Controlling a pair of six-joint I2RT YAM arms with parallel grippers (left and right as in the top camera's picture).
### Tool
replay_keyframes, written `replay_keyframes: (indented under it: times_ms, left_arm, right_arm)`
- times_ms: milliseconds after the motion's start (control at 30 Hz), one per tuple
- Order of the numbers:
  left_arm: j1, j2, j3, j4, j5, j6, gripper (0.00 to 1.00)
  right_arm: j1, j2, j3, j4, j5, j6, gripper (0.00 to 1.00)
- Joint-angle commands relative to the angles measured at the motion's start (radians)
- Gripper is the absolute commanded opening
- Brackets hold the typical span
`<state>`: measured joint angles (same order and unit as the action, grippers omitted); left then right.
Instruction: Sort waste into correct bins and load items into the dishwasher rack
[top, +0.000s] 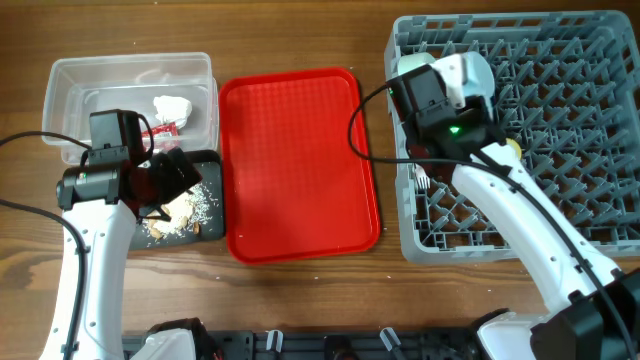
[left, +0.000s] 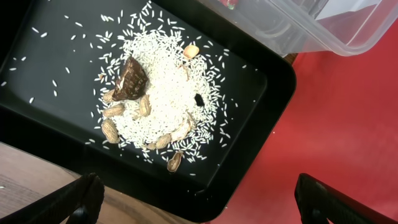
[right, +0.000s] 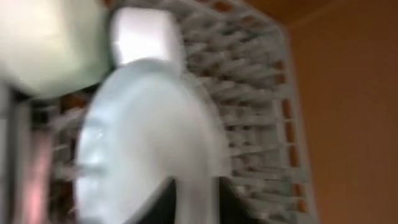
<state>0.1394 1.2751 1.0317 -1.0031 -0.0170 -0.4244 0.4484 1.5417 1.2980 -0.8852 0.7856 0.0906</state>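
Note:
My right gripper (top: 445, 100) (right: 195, 190) is opening at the rim of the pale blue plate (top: 472, 75) (right: 143, 143) and letting it go on edge over the near-left corner of the grey dishwasher rack (top: 560, 120) (right: 261, 81). A mint-green bowl (top: 412, 65) (right: 50, 43) and a small white bowl (right: 146, 34) sit in the rack beside the plate. My left gripper (top: 175, 175) (left: 202, 208) is open and empty above the black tray (top: 215, 228) (left: 37, 68), which holds rice, peanuts and a brown scrap (top: 185, 212) (left: 158, 99). The clear tub (top: 70, 90) (left: 323, 25) holds the white tissue (top: 172, 107) and red wrapper (top: 163, 131).
The flat red tray (top: 300, 160) (left: 348, 124) lies between the black tray and the rack, with nothing on it. White cutlery (top: 423, 180) and a small yellow cup (top: 513, 146) show in the rack near my right arm. The right wrist view is blurred.

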Motion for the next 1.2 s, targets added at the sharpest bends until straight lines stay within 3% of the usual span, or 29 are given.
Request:
replay_keyframes:
  times_ms: [0,100,233,300,433,567,633,700,800,900,1167]
  left_arm:
    - [0.005,-0.012,0.003,0.000,0.008,-0.010,1.00]
    - [-0.036,-0.012,0.003,0.057,0.064,0.040,1.00]
    - [-0.222,-0.002,0.003,0.257,0.122,0.158,1.00]
    - [-0.286,0.029,0.003,0.293,0.121,0.185,1.00]
    - [-0.300,0.061,0.002,0.108,0.121,0.124,1.00]
    - [-0.299,-0.072,-0.033,0.028,0.121,0.121,1.00]
    - [-0.311,-0.246,-0.134,0.073,0.117,0.121,0.97]
    - [-0.326,-0.491,-0.262,0.138,0.089,0.044,0.99]
    - [-0.327,-0.717,-0.346,0.170,0.068,0.042,1.00]
    - [-0.327,-0.817,-0.347,0.164,0.068,0.042,1.00]
    - [-0.327,-0.821,-0.347,0.146,0.068,0.042,1.00]
  right_arm:
    - [-0.002,-0.027,-0.004,-0.024,-0.269,0.177,0.57]
    - [-0.080,-0.147,-0.002,0.031,-0.522,0.220,0.86]
    - [-0.384,-0.226,-0.002,0.044,-1.035,0.061,0.94]
    - [-0.498,-0.220,-0.002,0.006,-1.155,0.010,0.96]
    - [-0.593,-0.224,-0.005,-0.195,-1.051,-0.012,0.95]
    - [-0.593,-0.386,-0.149,-0.157,-1.052,-0.011,0.96]
    - [-0.593,-0.557,-0.278,-0.069,-1.052,-0.013,0.98]
    - [-0.593,-0.763,-0.394,-0.009,-1.036,-0.018,1.00]
    - [-0.593,-0.917,-0.427,-0.001,-1.027,-0.009,1.00]
    - [-0.593,-0.952,-0.427,-0.002,-1.026,-0.010,1.00]
    - [-0.593,-0.941,-0.427,-0.002,-1.026,-0.010,0.99]
